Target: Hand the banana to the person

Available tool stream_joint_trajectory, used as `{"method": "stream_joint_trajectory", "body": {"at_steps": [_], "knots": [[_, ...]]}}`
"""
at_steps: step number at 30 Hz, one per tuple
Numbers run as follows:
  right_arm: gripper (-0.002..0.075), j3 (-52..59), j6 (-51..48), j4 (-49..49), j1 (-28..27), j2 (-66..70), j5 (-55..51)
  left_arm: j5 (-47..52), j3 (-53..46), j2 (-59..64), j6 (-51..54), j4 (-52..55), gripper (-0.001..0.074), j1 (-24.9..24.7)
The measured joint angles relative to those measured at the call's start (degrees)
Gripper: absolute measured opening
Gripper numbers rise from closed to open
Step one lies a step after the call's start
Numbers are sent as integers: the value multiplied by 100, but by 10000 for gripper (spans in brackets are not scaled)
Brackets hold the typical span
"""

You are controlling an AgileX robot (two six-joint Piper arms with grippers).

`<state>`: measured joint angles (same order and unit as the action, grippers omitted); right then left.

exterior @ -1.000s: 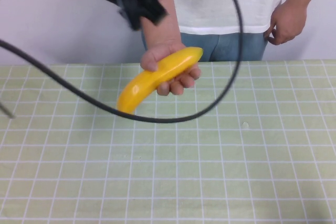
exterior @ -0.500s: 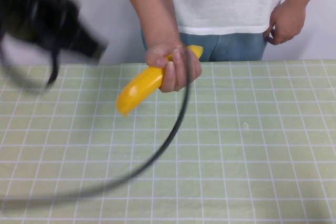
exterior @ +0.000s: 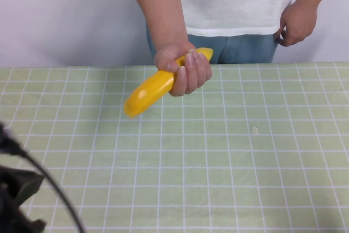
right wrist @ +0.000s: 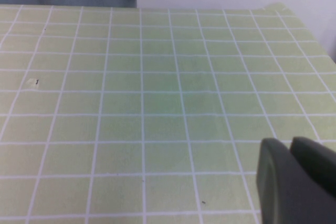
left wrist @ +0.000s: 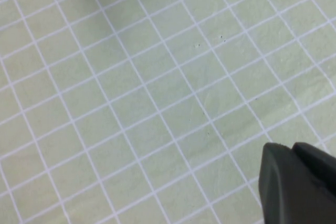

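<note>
Banana handover looks finished, judging by how things lie. Going left to right in the high view: at the lower left edge of the frame sits the dark bulk of the left gripper with its cable, low over the green checked table and well apart from the fruit; whether its jaws are parted or closed I cannot tell. Upper centre, the person grips the banana in one hand, its free tip slanting down toward the table. The right gripper shows only in its wrist view, over bare cloth, jaw state unclear. Nothing seems left to do.
</note>
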<state>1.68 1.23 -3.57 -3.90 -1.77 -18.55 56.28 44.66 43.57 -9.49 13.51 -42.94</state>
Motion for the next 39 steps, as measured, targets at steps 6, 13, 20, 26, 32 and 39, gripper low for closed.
{"method": "stream_joint_trajectory", "body": {"at_steps": [6, 13, 20, 26, 32, 39], "knots": [[-7, 0, 0, 0, 0, 0, 0, 430, -54, -417, -35, 36, -1, 0], [-7, 0, 0, 0, 0, 0, 0, 747, -54, -446, -49, 68, -1, 0], [-7, 0, 0, 0, 0, 0, 0, 524, -330, -626, -47, 288, -2, 0], [-7, 0, 0, 0, 0, 0, 0, -778, -1108, -1405, -66, 373, -2, 487], [-7, 0, 0, 0, 0, 0, 0, -2717, -2188, -2417, -75, 230, -3, 1611], [-7, 0, 0, 0, 0, 0, 0, -4625, -3537, -3451, -2, -449, -3, 2801]]}}
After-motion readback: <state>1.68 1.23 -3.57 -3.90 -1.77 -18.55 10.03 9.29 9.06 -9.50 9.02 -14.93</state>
